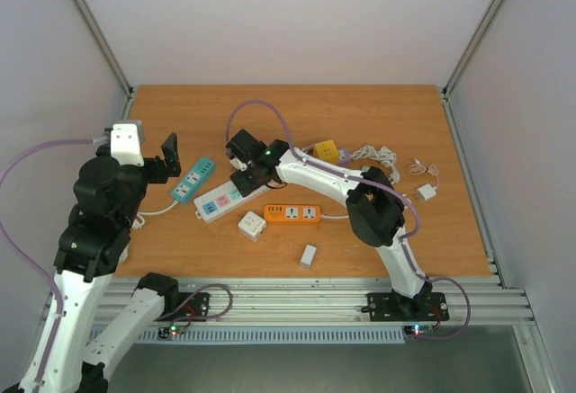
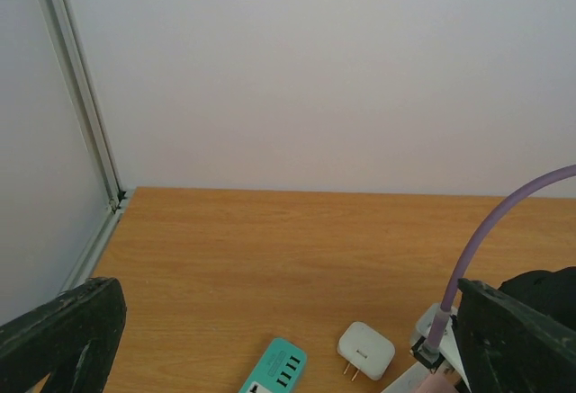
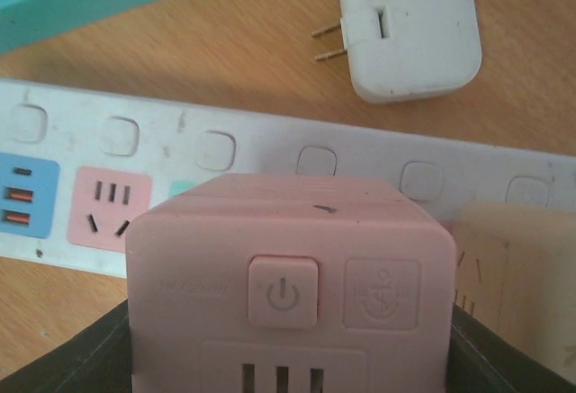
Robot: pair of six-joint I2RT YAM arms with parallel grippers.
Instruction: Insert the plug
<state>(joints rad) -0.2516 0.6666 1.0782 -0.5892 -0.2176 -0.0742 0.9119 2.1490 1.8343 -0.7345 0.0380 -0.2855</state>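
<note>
Over the scuffed white strip (image 3: 216, 155), right gripper (image 3: 288, 366) clasping rounded matte pink cube plug (image 3: 288, 249), left gripper (image 2: 288, 339) at nine o'clock agape.

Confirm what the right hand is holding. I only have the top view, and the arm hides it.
Observer: A pink cube adapter with a power button on its face, clamped in the right hand.
Operator: Where is it relative to the strip?
Observer: Over the white power strip, to the right of its pink three-pin socket in the wrist view. The cube hides whether it is seated.
Operator: And the other arm?
Observer: Its wrist view shows the left hand wide open with nothing in it.
</note>
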